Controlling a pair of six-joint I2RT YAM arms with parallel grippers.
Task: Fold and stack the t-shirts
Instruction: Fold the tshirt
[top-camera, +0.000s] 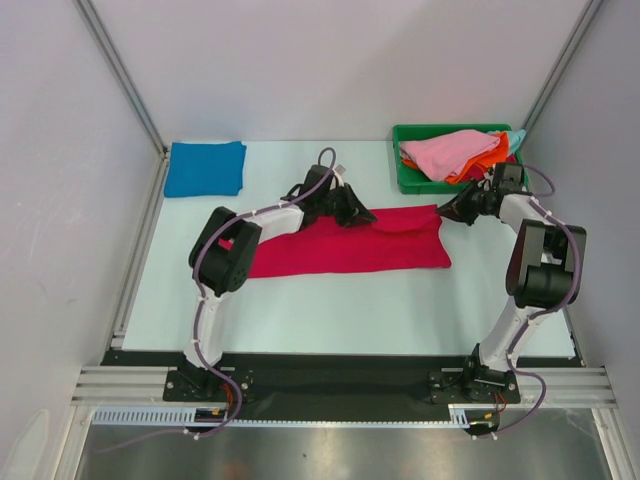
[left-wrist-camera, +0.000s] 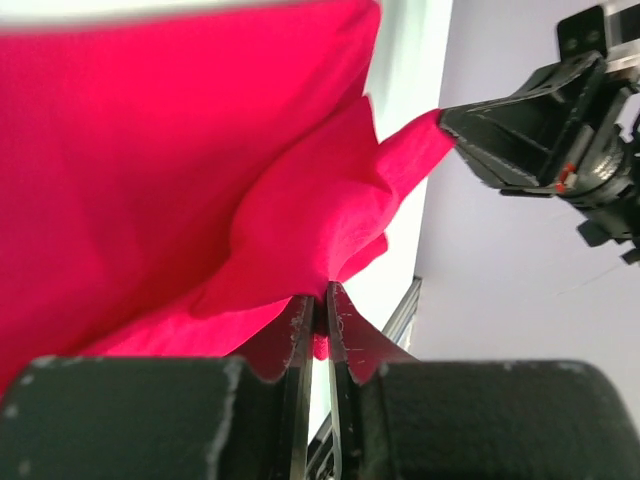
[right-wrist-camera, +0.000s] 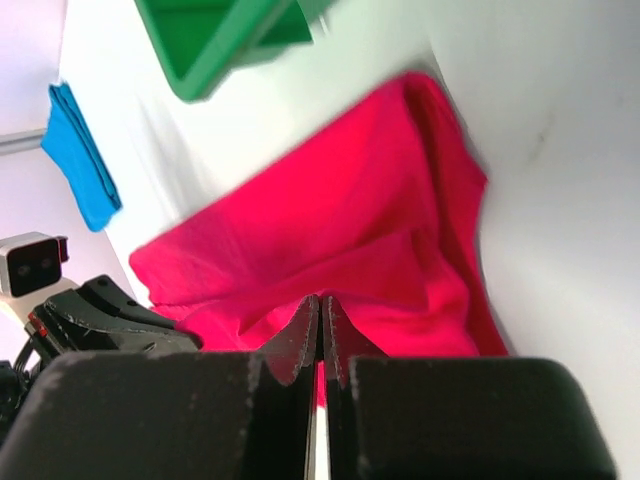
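- As the overhead view shows it, the pale table (top-camera: 330, 310) takes up most of the scene, and all the cloth lies across its middle and far half.
- The crimson t-shirt (top-camera: 350, 245) lies near the middle of the table, spread from left to right as a long band. Its near edge lies flat, while its far edge is raised in two places and the cloth wrinkles toward them.
- The green bin (top-camera: 405, 182) stands at the far right corner, just beyond the crimson t-shirt's right end.
- The blue t-shirt (top-camera: 205, 168) lies folded in a neat rectangle at the far left corner, well apart from everything else.
- In the bin a pink t-shirt (top-camera: 455, 152) lies crumpled on top. An orange t-shirt (top-camera: 487, 163) shows under it, and a light blue t-shirt (top-camera: 517, 136) peeks out at the bin's far right corner.
- The left gripper (left-wrist-camera: 325, 300) is at the far edge of the crimson t-shirt, near its middle. Its fingers are pressed together with a fold of crimson cloth pinched between the tips, and the cloth rises to them in a peak.
- The right gripper (right-wrist-camera: 320, 305) is at the far right corner of the same shirt, just in front of the bin. Its fingers are likewise closed tight, and the left wrist view shows the shirt's corner drawn to a point in its tips.
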